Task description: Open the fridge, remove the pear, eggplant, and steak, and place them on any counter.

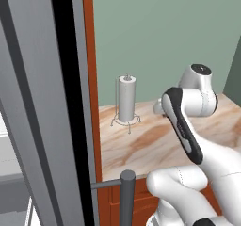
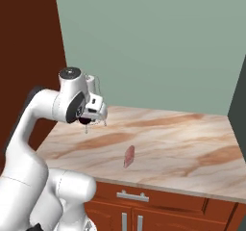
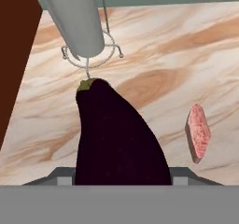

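My gripper (image 2: 89, 119) is shut on the eggplant (image 3: 114, 134), a glossy dark purple oblong with its stem end pointing away from the hand. It hangs a little above the left part of the beige marble counter (image 2: 182, 143), close to a paper-towel holder. The eggplant (image 2: 85, 121) shows as a small dark tip under the hand. The steak (image 2: 129, 156), a pinkish-red slab, lies on the counter near its front edge, to the right of the gripper; the steak (image 3: 198, 132) also shows in the hand view. The fridge (image 1: 37, 107) stands at the left, dark grey. The pear is out of view.
A grey paper-towel roll on a wire stand (image 1: 126, 100) stands at the counter's back left, just beyond the eggplant (image 3: 77, 22). An orange-brown panel (image 1: 90, 79) borders the counter on the left. A grey bar handle (image 1: 127, 197) rises by the counter's front. The counter (image 2: 211, 148) stretches right of the steak.
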Available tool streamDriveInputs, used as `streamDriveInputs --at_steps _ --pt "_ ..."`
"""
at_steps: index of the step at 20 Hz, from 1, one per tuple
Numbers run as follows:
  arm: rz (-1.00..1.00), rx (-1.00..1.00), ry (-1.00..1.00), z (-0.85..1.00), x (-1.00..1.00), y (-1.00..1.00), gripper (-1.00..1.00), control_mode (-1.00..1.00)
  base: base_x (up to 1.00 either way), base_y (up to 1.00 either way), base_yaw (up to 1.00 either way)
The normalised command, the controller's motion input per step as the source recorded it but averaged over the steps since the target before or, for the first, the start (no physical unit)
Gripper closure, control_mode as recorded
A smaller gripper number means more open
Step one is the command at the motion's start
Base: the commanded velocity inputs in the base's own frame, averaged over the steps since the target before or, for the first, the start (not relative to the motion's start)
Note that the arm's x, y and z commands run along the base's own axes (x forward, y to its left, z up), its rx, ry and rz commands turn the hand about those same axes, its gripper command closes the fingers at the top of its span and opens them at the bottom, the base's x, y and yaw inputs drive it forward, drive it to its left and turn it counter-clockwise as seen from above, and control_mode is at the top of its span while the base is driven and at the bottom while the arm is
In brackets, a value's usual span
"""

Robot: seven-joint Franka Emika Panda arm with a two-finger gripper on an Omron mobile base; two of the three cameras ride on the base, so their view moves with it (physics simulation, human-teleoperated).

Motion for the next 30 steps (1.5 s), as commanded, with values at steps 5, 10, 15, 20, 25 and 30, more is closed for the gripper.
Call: streamDriveInputs --at_steps 5,10,15,20,25,30 --pt "-0.02 0.00 0.27 -0.99 0.38 -0.05 1.00 -1.00 0.00 0.00 0.00" --pt "-0.01 0.00 0.21 -0.80 0.33 -0.10 1.00 -1.00 0.00 0.00 0.00" --pt "0.00 0.00 0.07 -0.43 0.21 -0.04 1.00 -1.00 0.00 0.00 0.00" --pt "0.00 0.00 0.00 -0.51 0.23 0.00 1.00 -1.00 0.00 0.00 0.00" --pt "0.00 0.00 0.02 -0.70 0.30 -0.01 1.00 -1.00 0.00 0.00 0.00" --pt "0.00 0.00 0.02 -0.45 0.26 -0.04 1.00 -1.00 0.00 0.00 0.00"
